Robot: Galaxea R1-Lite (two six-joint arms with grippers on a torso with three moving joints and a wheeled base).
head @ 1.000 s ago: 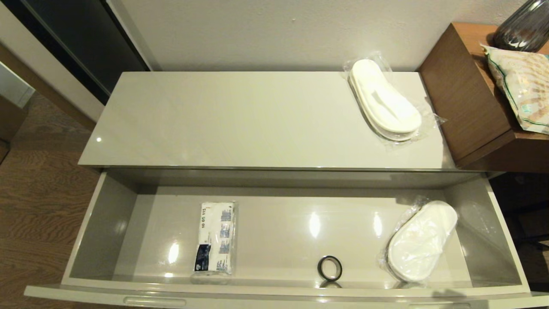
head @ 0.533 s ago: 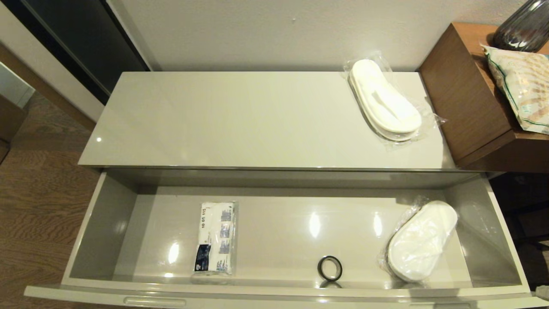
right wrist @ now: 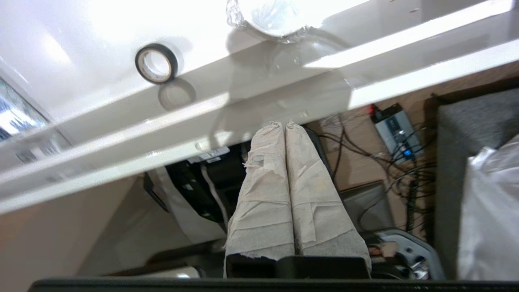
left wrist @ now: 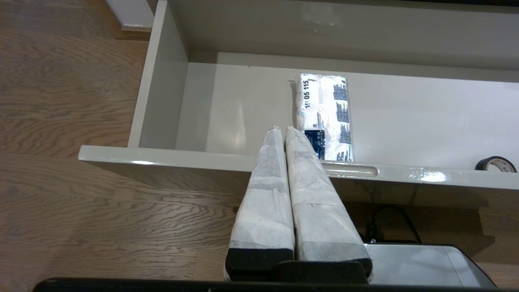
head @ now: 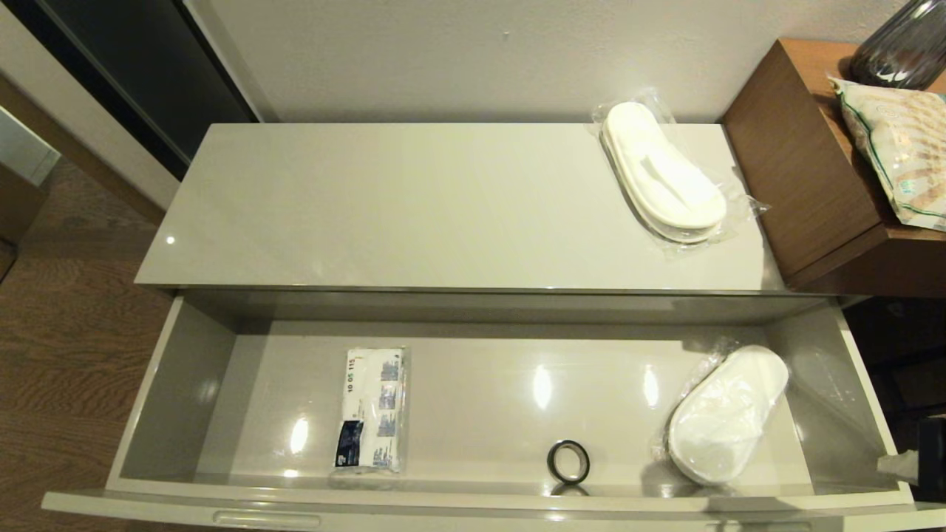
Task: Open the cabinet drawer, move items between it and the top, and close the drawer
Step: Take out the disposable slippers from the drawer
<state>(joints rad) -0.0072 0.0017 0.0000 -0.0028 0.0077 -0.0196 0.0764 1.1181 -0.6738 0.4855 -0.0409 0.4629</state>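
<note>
The cabinet drawer (head: 473,504) stands pulled fully out below the glossy top (head: 414,214). One bagged pair of white slippers (head: 663,174) lies on the top at its right end. A second pack (head: 728,414) lies inside the drawer at its right end, and its edge shows as slippers (right wrist: 271,16) in the right wrist view. My right gripper (head: 902,467) is shut and empty just outside the drawer's right front corner; in its own view the right gripper (right wrist: 284,123) sits below the front rim. My left gripper (left wrist: 282,129) is shut and empty before the drawer's front edge (left wrist: 162,156), near the left slot.
A white packet with blue print (head: 372,410) lies left of centre in the drawer, and a small black ring (head: 567,461) sits near the front wall. A brown wooden side table (head: 813,162) with a bag and a vase adjoins the cabinet's right end. Cables lie on the floor under the drawer.
My right gripper has come into the head view at the lower right edge, beside the drawer's right front corner. The slippers, packet and ring have not moved.
</note>
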